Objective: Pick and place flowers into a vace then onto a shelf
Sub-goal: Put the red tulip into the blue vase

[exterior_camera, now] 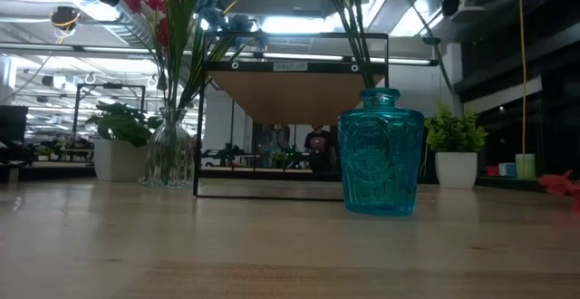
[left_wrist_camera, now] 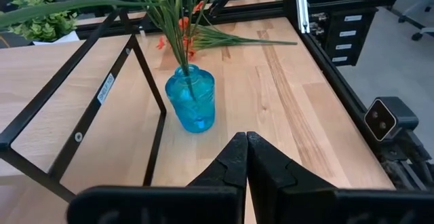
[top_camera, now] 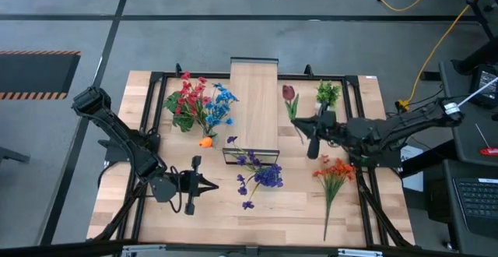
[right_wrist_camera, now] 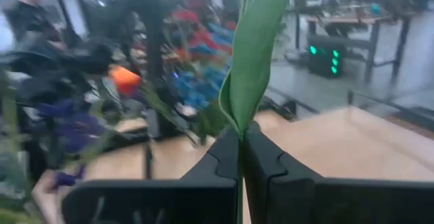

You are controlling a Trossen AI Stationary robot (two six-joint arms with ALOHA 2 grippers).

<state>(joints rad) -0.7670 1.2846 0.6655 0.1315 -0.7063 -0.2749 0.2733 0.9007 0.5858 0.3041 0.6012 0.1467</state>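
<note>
The right pincer (right_wrist_camera: 241, 137) is clamped on a green leaf of the dark red tulip (top_camera: 289, 93), held above the worktop (top_camera: 354, 218) right of the shelf (top_camera: 254, 93). The left pincer (left_wrist_camera: 246, 142) hangs pressed closed and empty near the blue glass vase (left_wrist_camera: 192, 100) holding purple flowers (top_camera: 264, 175). Orange flowers (top_camera: 334, 171) lie loose. A white label on the shelf's black frame is unreadable.

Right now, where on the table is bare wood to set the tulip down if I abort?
Judging from above, the best patch is the front strip between the purple flowers and orange flowers. The front-left corner beside the left gripper is also bare. It is crowded around the red and blue bouquet and by the right gripper holding the tulip, beside the shelf.
</note>
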